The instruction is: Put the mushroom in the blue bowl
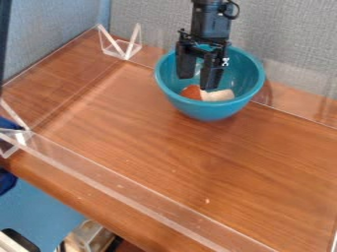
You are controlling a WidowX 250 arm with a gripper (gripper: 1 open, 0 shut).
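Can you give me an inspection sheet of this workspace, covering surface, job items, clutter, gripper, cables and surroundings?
Surface: brown wooden tabletop edged by low clear plastic walls.
Job's things: small orange-brown toy mushroom lies inside the round glossy teal-blue plastic bowl, at the back of the table.
Clutter: nothing seen.
Gripper: black gripper open, pointing down over the bowl, above the mushroom and not holding it.
Cables: nothing seen.
Surroundings: grey backdrop behind; blurred dark object at left edge.
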